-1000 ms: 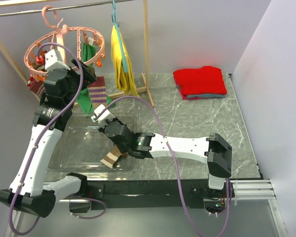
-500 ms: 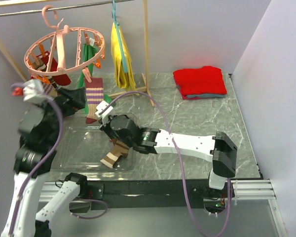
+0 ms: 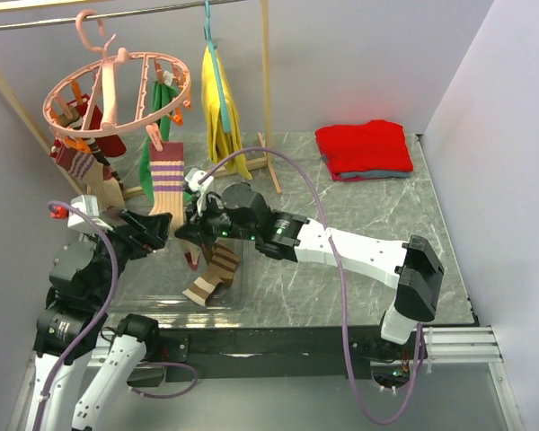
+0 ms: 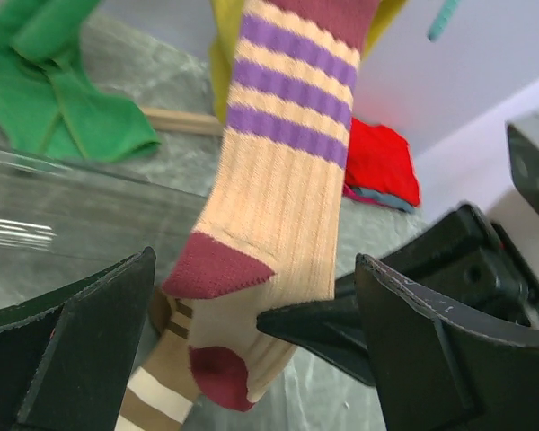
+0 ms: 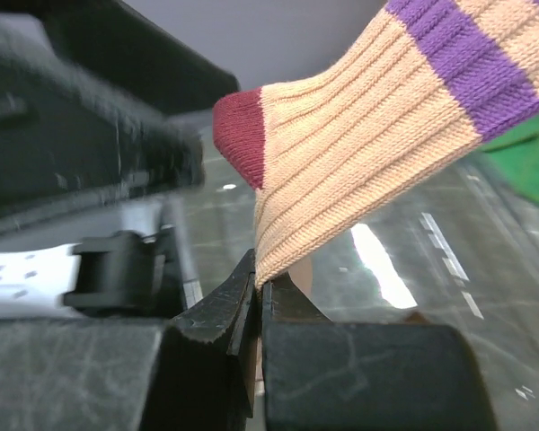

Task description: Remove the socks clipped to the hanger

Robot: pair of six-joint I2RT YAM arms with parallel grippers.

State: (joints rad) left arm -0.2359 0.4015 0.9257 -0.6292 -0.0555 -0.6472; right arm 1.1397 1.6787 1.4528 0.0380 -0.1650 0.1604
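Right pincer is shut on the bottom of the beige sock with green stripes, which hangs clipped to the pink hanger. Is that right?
Not quite: the stripes are purple, not green, as the right wrist view shows. The right pincer is shut on the bottom of the beige sock, which hangs clipped to the pink hanger.

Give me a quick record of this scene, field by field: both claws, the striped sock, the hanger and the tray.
right claw: shut on the lower edge of the purple-striped sock
left claw: open, facing that sock, not gripping
purple-striped sock: hanging from a clip on the pink hanger
tray: brown-striped sock lying inside
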